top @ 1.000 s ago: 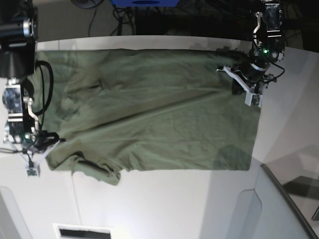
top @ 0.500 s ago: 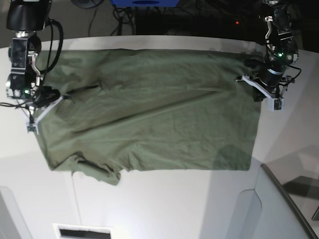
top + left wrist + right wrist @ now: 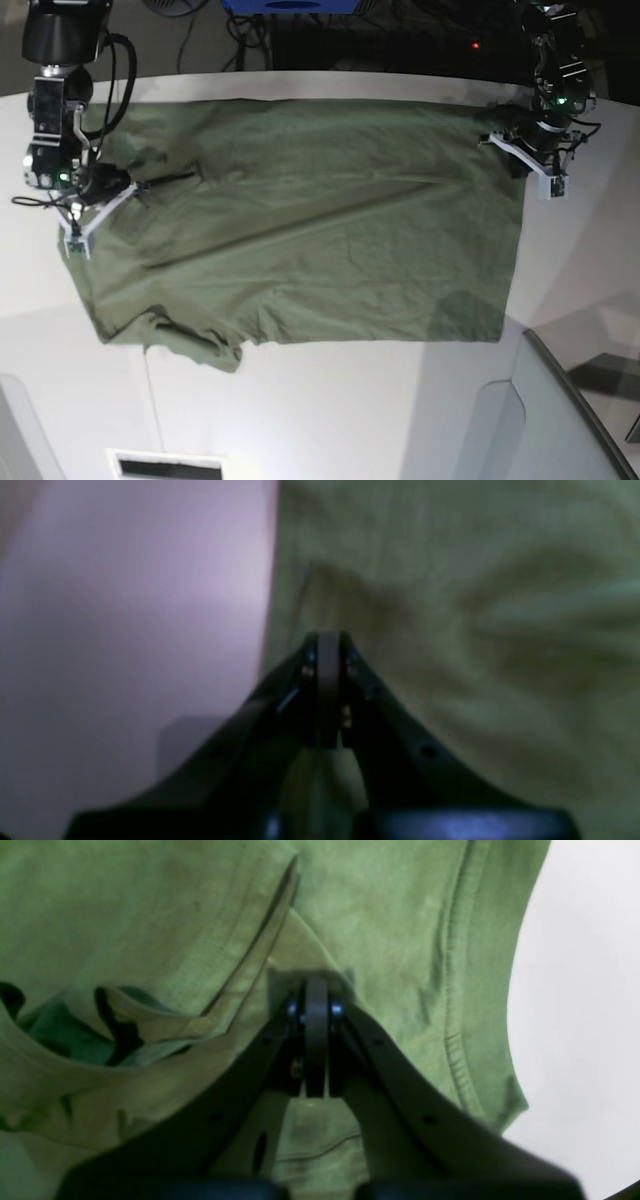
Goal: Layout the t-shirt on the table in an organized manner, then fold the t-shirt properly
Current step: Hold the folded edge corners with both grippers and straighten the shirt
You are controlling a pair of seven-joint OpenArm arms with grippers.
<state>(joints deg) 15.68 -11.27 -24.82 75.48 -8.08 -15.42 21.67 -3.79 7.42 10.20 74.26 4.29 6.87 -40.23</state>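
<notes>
The olive-green t-shirt [image 3: 310, 220] lies spread flat across the white table [image 3: 330, 410], collar end at the left of the base view. My left gripper [image 3: 522, 152] is at the shirt's far right corner. In the left wrist view it [image 3: 327, 640] is shut, with shirt fabric [image 3: 475, 630] puckered at its tip, next to bare table [image 3: 125, 605]. My right gripper [image 3: 100, 195] is on the shirt's left end. In the right wrist view it [image 3: 316, 985] is shut on a pinched fold of the shirt [image 3: 390, 915], between the collar opening and a sleeve hem, with table [image 3: 585, 990] at the right.
A grey angled panel [image 3: 570, 400] stands at the front right corner. A dark slot [image 3: 165, 467] is set in the table's front edge. Cables and a blue object [image 3: 290, 5] lie behind the table's far edge. The shirt's front left corner [image 3: 200, 350] is crumpled.
My right gripper has moved toward the far side along the shirt's left end. My left gripper has moved right and farther back, drawing the shirt's far right corner outward.
</notes>
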